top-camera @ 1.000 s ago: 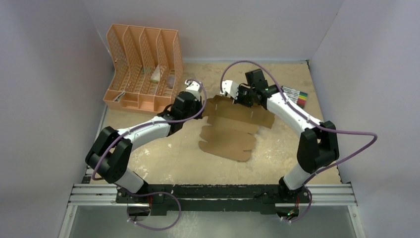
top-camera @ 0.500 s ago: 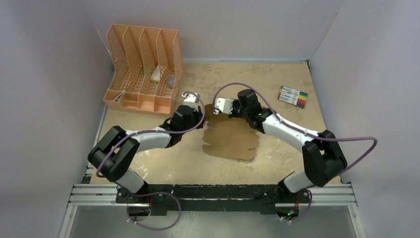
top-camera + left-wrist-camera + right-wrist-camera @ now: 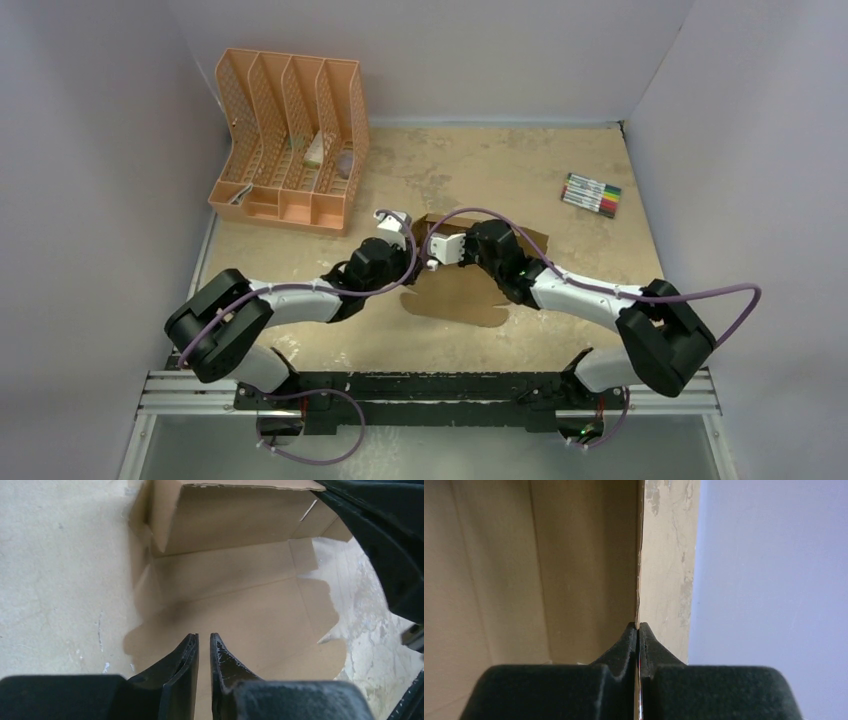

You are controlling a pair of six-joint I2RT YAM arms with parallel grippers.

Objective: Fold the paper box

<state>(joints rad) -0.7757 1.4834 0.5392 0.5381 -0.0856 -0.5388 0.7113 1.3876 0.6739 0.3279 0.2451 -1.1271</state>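
Observation:
The paper box [image 3: 462, 297] is a brown cardboard sheet lying mid-table, its far part lifted and folded over. My right gripper [image 3: 432, 250] is shut on the thin edge of that raised panel; in the right wrist view the panel [image 3: 574, 565] fills the left and its edge runs straight between the fingers of the gripper [image 3: 638, 626]. My left gripper [image 3: 405, 238] is just left of it. In the left wrist view it [image 3: 204, 636] hovers over the flat sheet [image 3: 240, 615], fingers nearly touching with nothing between them. The raised panel stands beyond.
A peach-orange slotted organizer [image 3: 290, 130] stands at the back left. A set of markers [image 3: 592, 195] lies at the back right. Lavender walls close in the table on three sides. The right arm [image 3: 380, 540] crosses the left wrist view's upper right.
Both arms have drawn toward the near edge. The right gripper has carried the sheet's far edge up and over, so the sheet now looks shorter. The left gripper followed alongside.

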